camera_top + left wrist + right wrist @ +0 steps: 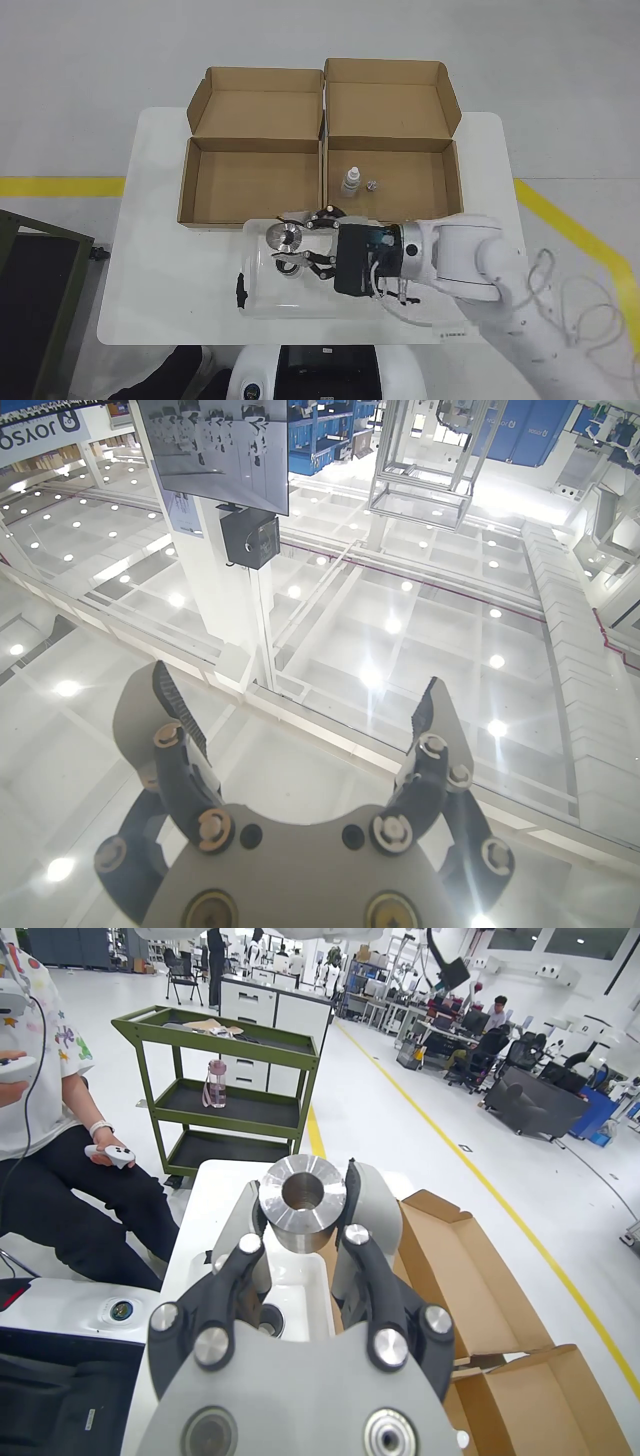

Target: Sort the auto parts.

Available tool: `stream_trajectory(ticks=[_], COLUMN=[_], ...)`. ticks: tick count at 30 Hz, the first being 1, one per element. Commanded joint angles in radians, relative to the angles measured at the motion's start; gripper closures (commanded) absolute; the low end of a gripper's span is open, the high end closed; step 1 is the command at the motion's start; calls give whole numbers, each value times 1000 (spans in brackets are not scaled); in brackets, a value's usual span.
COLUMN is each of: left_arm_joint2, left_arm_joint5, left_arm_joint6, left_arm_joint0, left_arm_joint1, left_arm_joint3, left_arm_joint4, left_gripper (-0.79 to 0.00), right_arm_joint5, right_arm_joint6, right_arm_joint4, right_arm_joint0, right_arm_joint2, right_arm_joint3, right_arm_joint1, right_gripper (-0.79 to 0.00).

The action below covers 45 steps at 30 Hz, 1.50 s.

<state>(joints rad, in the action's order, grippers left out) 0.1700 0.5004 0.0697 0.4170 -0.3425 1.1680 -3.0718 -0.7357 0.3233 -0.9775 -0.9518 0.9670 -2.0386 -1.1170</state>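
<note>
My right gripper (297, 241) (303, 1213) is shut on a shiny metal cylinder with a round bore (303, 1208) (285, 237), holding it above a clear plastic bin (262, 300) near the table's front edge. Another metal part (270, 1320) lies in the bin below. Behind the bin stand two open cardboard boxes: the left box (205, 190) looks bare, and the right box (435, 185) holds a small white bottle (351, 179) and a small metal piece (373, 184). My left gripper (300, 705) is open, pointing up at the ceiling with nothing between its fingers.
The white table (150, 260) has bare room left of the bin. A green cart (220, 1093) stands on the floor beyond the table, and a seated person with controllers (107, 1155) sits beside it.
</note>
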Motion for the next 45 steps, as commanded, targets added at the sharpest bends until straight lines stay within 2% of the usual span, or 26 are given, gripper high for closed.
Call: stream_trajectory(ticks=[1, 18, 34, 45], left_arm_joint2=[0, 0, 0, 0], left_arm_joint5=[0, 0, 0, 0], left_arm_joint6=[0, 0, 0, 0], left_arm_joint0=[0, 0, 0, 0], left_arm_joint1=[0, 0, 0, 0], left_arm_joint3=[0, 0, 0, 0], left_arm_joint4=[0, 0, 0, 0], left_gripper=[-785, -785, -785, -785], right_arm_joint5=[12, 133, 241, 269], right_arm_joint6=[7, 59, 106, 174], right_arm_joint4=[-11, -44, -46, -39], right_arm_joint0=[17, 192, 305, 354], right_arm_joint2=[-25, -218, -298, -327], right_arm_joint3=[26, 320, 547, 665], right_arm_joint1=[-6, -82, -152, -191], right_gripper=[0, 0, 0, 0])
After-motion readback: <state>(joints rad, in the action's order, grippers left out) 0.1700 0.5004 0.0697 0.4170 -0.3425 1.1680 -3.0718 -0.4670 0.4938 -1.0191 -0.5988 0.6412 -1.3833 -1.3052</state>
